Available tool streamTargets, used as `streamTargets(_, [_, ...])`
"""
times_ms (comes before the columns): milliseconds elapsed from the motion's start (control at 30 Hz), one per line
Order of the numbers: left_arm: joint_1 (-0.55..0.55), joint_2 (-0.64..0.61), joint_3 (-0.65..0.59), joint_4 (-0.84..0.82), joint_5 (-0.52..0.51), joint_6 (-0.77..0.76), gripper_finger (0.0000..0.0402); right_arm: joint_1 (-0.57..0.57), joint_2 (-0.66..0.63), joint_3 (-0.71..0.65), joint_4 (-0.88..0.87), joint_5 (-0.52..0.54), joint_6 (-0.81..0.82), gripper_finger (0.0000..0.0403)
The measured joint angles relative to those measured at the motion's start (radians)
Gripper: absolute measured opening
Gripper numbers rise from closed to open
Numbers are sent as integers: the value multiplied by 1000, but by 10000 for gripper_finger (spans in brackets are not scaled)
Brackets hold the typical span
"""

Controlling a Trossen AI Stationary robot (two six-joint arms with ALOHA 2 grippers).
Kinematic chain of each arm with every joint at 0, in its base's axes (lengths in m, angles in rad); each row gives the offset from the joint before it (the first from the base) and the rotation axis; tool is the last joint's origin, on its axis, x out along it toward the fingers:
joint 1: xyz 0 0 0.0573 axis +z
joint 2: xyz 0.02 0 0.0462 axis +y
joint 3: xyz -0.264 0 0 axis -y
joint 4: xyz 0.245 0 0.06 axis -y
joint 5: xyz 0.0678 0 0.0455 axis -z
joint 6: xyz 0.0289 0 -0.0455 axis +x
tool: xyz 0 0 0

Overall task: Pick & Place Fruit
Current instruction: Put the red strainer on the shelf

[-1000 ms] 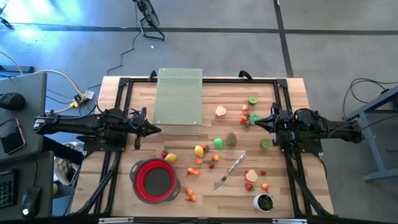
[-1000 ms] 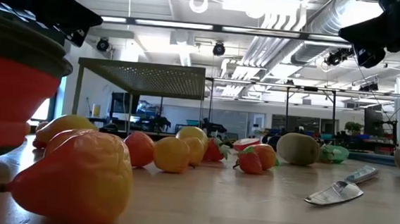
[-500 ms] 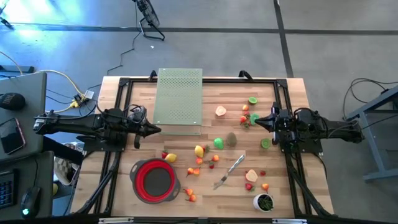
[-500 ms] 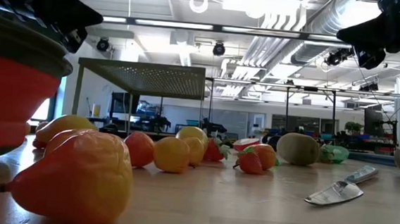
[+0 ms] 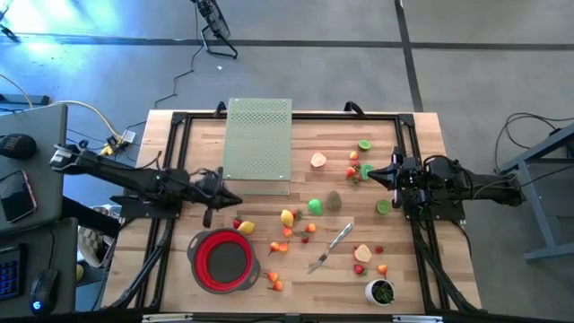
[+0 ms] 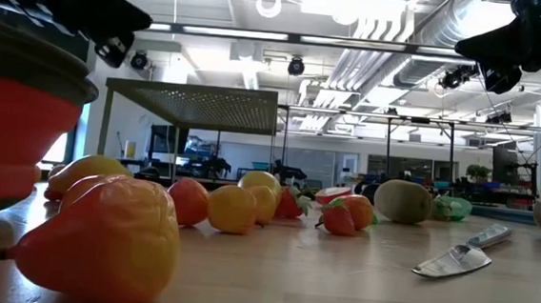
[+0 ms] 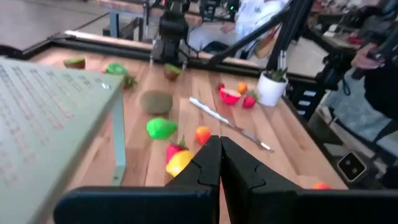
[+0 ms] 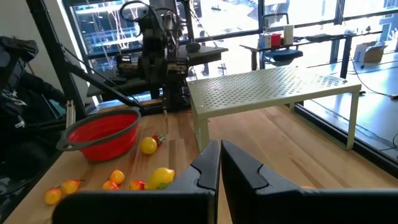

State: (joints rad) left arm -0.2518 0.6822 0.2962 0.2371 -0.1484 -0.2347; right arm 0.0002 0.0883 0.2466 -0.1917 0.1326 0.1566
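left pincer [image 5: 235, 199] pressed together, right pincer [image 5: 370, 176] likewise, small glossy fruit [image 5: 287, 216] scattered red, yellow, green

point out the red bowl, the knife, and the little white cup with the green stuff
red bowl [image 5: 200, 272], high view, on its rim
knife [image 5: 334, 245], high view, mid-blade
white cup [image 5: 372, 290], high view, on its rim

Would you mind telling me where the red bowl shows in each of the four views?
High view: red bowl, near table edge, left of centre.
Low view: red bowl fills the left edge.
Left wrist view: not in it.
Right wrist view: red bowl, left of the perforated shelf.
Shared landmark: that shelf.
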Motion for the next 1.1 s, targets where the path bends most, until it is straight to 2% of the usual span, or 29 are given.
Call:
streamTargets(267, [-240,117,115,-43,-207,-33,0,0,0,0,0,0,0,9])
streamTargets(500, [-366,216,294,-287,-332,-140,0,0,0,0,0,0,-2,9])
streamTargets(933, [-502,523,692,-748,-333,-524,0,0,0,0,0,4,-3,9])
streamTargets(1100, [-540,661,837,-876,-315,-641,0,0,0,0,0,76,-1,9])
